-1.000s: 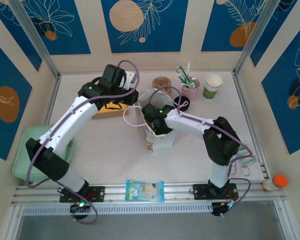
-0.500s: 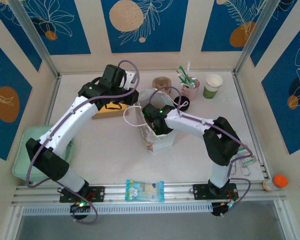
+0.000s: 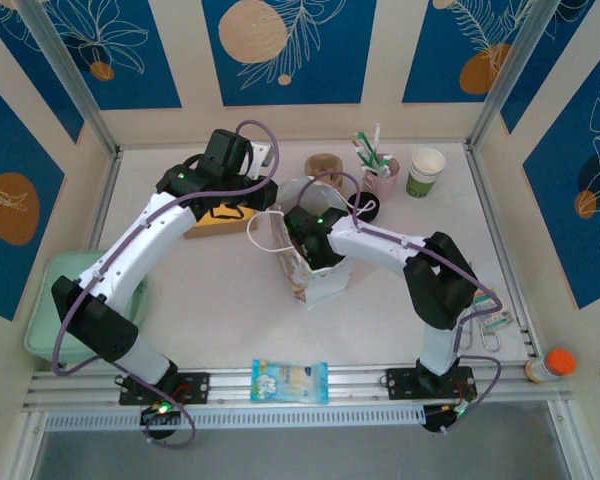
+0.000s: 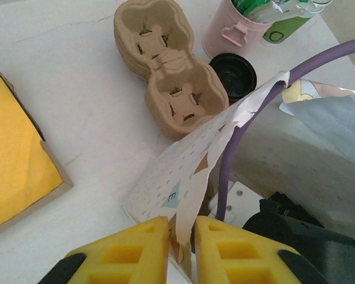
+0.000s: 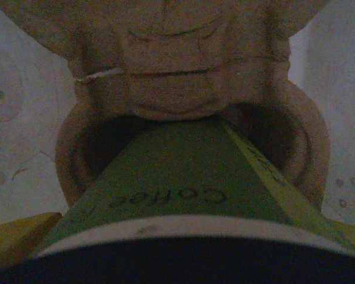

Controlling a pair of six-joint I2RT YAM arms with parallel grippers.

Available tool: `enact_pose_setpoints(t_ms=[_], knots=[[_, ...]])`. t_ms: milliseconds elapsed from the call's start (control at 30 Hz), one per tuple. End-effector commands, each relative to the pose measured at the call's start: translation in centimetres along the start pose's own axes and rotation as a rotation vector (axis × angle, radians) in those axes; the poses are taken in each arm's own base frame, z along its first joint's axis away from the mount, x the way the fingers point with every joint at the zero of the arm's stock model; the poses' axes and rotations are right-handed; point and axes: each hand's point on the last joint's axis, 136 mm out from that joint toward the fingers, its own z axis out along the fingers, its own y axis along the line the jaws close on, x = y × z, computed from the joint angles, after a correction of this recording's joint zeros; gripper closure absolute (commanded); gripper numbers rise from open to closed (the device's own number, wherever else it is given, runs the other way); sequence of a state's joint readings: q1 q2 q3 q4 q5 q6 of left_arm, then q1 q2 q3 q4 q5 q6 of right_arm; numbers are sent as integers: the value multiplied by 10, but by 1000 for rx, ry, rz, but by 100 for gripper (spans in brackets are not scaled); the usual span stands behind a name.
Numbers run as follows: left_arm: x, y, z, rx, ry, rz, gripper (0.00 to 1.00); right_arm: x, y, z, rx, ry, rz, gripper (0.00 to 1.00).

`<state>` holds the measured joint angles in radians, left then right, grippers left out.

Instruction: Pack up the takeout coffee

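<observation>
The coffee cup (image 5: 165, 177) is down inside the paper bag (image 3: 315, 280) at the middle of the overhead view. The right arm's wrist blocks the bag's mouth. It stands upright, its white rim towards the wrist camera and its green base set in a pocket of a pulp carrier (image 5: 189, 59).

The right gripper (image 5: 183, 236) straddles the cup, spread wide; I cannot tell if it presses. The left gripper (image 4: 181, 228) is narrow, pinching the bag's rim, with a purple cable (image 4: 236, 136) crossing in front.

I count two coffee cups, the second cup (image 3: 425, 172) at upper right. There is one pink cup (image 3: 383, 180), one black lid (image 3: 363, 208), a stack of carriers (image 4: 165, 77) and one yellow box (image 3: 220, 218).
</observation>
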<state>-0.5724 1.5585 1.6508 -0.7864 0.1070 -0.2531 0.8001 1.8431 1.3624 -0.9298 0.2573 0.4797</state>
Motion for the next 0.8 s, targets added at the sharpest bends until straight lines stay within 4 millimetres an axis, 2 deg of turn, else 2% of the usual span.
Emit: enact_pose_setpoints(t_ms=[0,533,767], knots=[[-9,-5,-17,-2,-37,17,80,11,-3,24,38,79,-24,1],[-6,-3,-20,-14,-38,20,77,1,4,-22,16,33,-24,1],[-6,-3,-21,-14,-41,18,69,-1,5,-39,12,17,-25,1]])
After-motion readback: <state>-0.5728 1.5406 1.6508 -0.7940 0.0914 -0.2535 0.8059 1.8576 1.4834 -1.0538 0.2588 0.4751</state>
